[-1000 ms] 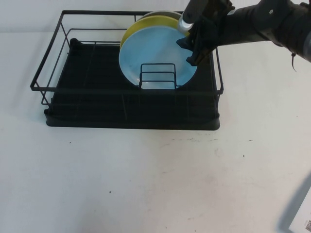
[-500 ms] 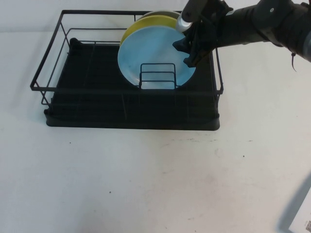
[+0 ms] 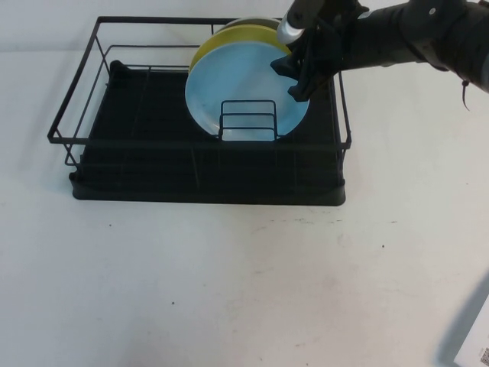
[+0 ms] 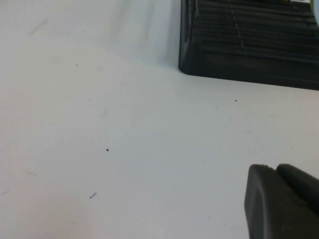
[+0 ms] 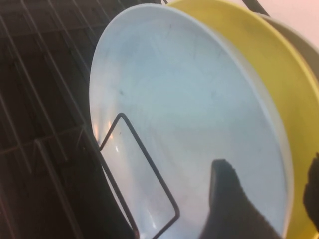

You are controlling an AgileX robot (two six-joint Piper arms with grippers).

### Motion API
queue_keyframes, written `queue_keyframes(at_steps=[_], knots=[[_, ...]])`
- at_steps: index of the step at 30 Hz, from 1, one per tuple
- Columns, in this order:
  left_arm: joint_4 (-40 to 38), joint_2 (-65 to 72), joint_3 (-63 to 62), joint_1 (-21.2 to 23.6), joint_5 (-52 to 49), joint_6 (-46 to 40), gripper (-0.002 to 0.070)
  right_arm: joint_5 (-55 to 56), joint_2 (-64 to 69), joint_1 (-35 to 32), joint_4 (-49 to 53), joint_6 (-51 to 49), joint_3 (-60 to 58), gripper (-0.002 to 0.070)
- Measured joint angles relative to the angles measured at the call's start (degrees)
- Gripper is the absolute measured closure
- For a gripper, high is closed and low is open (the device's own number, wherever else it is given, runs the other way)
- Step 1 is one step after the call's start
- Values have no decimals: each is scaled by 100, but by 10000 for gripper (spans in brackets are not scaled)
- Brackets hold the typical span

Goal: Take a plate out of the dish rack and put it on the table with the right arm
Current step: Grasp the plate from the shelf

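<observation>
The light-blue plate (image 3: 237, 84) stands on edge in the small wire holder (image 3: 248, 118) of the black dish rack (image 3: 76, 99), at the front of the stack. My right gripper (image 3: 287, 82) is open at the plate's upper right rim. In the right wrist view the plate (image 5: 189, 114) fills the frame, and my right gripper (image 5: 266, 167) straddles its rim: one finger (image 5: 229, 199) is in front of the blue face, the other is over the yellow plate (image 5: 269, 64). My left gripper (image 4: 274, 168) is shut and empty, low over the white table (image 4: 99, 124).
A yellow plate (image 3: 229, 37) stands right behind the blue one, and an olive-grey plate (image 3: 263, 21) behind that. The rack's wire frame rises round the plates. The white table (image 3: 229, 283) stretches in front of the rack. A grey shape (image 3: 470, 329) sits at the front right corner.
My right gripper has shifted slightly up and towards the back of the rack at the plate's rim. The blue plate has barely moved. The left arm is still.
</observation>
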State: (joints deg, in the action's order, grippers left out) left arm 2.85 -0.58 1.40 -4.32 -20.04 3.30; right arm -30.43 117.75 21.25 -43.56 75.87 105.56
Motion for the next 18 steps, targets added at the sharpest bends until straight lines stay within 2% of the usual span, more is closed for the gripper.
queue_keyframes(at_steps=[8,18], knots=[[0,0,0,0,0,0,679,105,0,0,-14,269,0,426],[0,0,0,0,0,0,679,309,171,0,-270,513,0,431]])
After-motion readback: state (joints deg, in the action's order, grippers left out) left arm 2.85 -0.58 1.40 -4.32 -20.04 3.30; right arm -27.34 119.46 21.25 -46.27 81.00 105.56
